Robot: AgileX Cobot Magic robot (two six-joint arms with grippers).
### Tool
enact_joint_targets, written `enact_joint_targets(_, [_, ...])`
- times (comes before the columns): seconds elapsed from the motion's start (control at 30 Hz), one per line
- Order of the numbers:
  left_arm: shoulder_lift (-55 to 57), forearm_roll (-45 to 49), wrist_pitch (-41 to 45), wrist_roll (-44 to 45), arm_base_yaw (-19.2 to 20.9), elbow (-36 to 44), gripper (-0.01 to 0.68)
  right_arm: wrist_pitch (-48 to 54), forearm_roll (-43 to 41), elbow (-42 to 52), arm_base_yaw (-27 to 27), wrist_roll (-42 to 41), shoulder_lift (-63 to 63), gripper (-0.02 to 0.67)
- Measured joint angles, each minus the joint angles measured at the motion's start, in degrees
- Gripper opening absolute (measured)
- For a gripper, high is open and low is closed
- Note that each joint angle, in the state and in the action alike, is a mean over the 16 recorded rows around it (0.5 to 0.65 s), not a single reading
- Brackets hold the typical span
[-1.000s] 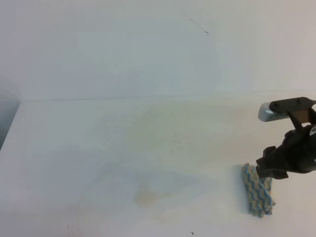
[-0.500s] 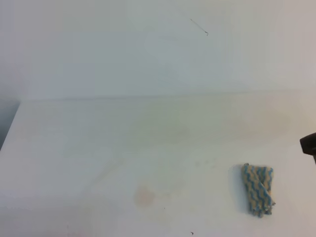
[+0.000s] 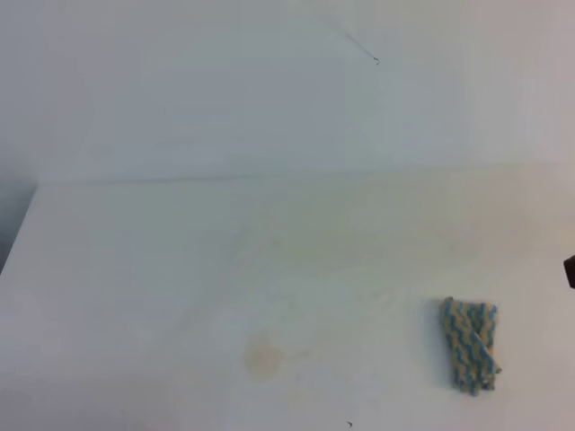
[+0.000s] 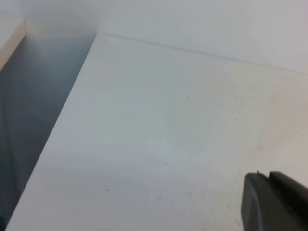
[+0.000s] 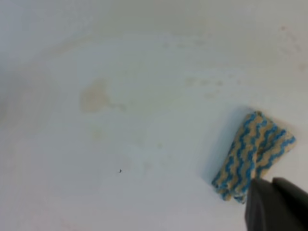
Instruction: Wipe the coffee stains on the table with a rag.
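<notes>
Exterior high: right tool (image 3: 570, 269) almost gone.

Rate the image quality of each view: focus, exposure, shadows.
Exterior high view: soft and washed out, white table nearly merging with the wall; rag fuzzy, coffee stains faint. Left wrist view: dark blurred pincer part at the lower right, bluish shade at left. Right wrist view: mildly blurred; rag casts a soft shadow leftward.

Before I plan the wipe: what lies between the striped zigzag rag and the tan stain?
Only bare white table between rag and stain, per the high view.
</notes>
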Motion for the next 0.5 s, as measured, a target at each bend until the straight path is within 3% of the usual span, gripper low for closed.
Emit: enact_joint_targets(0.5, [0.0, -0.1, 0.0, 0.0, 0.0, 0.0, 0.001, -4.0, -1.0, 10.8, -2.5, -2.3, -25.7, -0.004])
